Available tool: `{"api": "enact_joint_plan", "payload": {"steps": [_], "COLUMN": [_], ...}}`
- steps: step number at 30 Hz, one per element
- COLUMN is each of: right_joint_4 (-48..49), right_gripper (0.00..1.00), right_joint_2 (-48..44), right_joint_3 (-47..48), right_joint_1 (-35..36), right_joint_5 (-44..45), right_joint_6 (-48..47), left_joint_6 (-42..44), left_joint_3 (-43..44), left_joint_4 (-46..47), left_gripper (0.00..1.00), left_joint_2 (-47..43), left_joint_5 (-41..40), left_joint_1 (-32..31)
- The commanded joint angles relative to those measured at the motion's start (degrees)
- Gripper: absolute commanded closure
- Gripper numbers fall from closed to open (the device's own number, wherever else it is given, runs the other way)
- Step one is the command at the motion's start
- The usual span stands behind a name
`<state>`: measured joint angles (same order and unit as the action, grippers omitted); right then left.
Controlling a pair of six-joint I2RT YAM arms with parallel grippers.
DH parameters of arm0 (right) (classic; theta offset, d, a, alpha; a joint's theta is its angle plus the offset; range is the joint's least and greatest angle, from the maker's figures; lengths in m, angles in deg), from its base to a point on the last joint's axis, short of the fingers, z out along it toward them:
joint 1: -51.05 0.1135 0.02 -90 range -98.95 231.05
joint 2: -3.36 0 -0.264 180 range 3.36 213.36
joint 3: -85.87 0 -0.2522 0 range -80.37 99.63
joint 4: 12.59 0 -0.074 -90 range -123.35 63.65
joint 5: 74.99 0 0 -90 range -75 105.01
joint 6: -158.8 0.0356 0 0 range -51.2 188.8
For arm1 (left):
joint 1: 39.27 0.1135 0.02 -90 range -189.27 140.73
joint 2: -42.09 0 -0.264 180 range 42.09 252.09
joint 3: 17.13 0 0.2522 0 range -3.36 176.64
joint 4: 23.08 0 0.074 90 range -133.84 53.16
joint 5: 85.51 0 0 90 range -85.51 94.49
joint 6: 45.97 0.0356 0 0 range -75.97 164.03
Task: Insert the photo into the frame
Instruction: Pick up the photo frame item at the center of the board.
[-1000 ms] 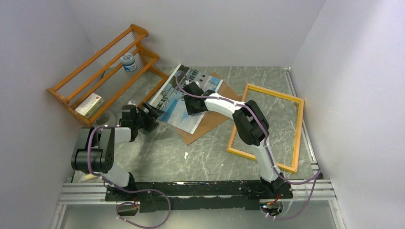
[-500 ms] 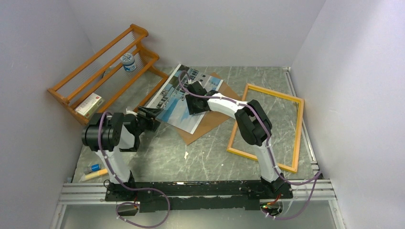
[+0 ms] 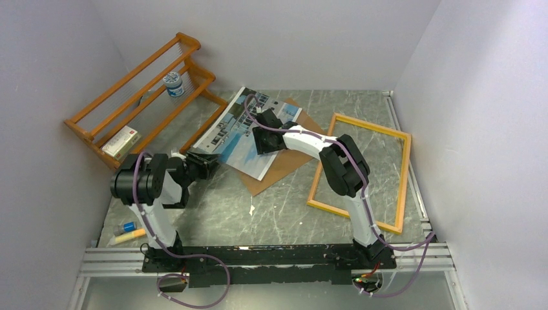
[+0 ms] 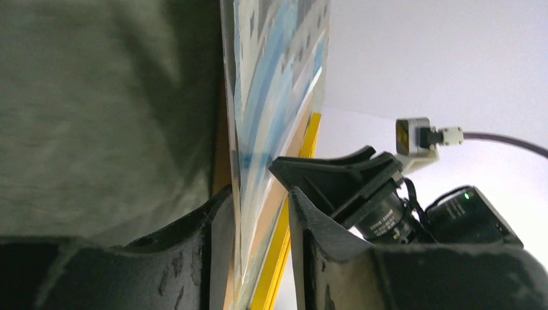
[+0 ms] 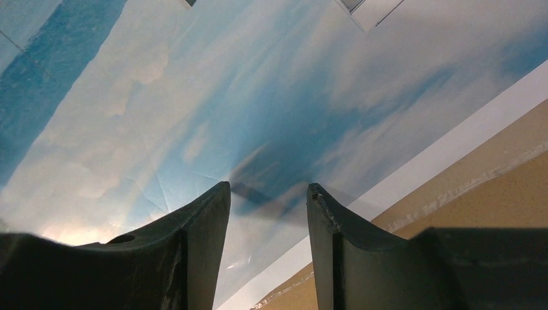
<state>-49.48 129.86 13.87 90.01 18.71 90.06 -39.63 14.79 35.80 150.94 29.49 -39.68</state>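
The photo [image 3: 238, 128], a print of blue sky and a building, lies tilted over a brown hardboard panel [image 3: 282, 166]. The yellow frame [image 3: 405, 174] lies flat to the right, with nothing inside it. My left gripper [image 3: 205, 166] is at the photo's near left corner. In the left wrist view the lifted photo edge [image 4: 271, 77] stands between its jaws [image 4: 260, 194], against the left finger, with a gap to the right one. My right gripper [image 3: 263, 143] is open, tips down on the photo [image 5: 226, 97], nothing between them [image 5: 268, 187].
An orange-brown slatted rack [image 3: 139, 97] stands at the back left with a small cup [image 3: 173, 84] and a box [image 3: 121, 142] on it. Small blue and yellow items [image 3: 126, 228] lie near the left arm's base. The hardboard [image 5: 484, 187] shows beside the photo's white border.
My left gripper's jaws have narrowed around the photo's corner and the left arm has shifted its elbow. The right gripper has stayed on the photo, hardly moving.
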Motion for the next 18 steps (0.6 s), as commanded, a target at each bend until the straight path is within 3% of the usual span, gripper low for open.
{"api": "enact_joint_plan", "payload": {"steps": [1,6,10,12,14,18], "right_joint_4": [-8.1,-7.0,-6.6,-6.5,-6.3,-5.9], "right_gripper": [0.50,0.50,0.50,0.50,0.50,0.51], "right_joint_2": [6.5,6.5,6.2,6.1,5.9,5.0], "right_joint_3": [-5.2,-5.4,-5.5,-5.6,-5.8,-6.7], "right_joint_1": [-0.1,-0.7,-0.9,-1.0,-1.2,-1.9], "right_joint_5": [-5.5,-6.0,-6.3,-6.4,-5.8,-5.4], "right_joint_6": [1.5,1.7,1.7,1.8,2.4,3.4], "left_joint_6": [6.6,12.3,11.9,9.9,9.1,11.0], "left_joint_3": [2.1,4.9,6.4,5.8,5.5,6.9], "left_joint_4": [-12.6,-22.7,-21.4,-19.7,-18.7,-23.0], "left_gripper": [0.61,0.67,0.75,0.88,0.95,0.98], "left_joint_2": [-9.5,-14.5,-12.9,-12.0,-11.9,-12.9], "left_joint_5": [5.1,6.4,8.2,8.2,8.1,8.3], "left_joint_1": [0.0,0.0,0.0,0.0,0.0,0.0]}}
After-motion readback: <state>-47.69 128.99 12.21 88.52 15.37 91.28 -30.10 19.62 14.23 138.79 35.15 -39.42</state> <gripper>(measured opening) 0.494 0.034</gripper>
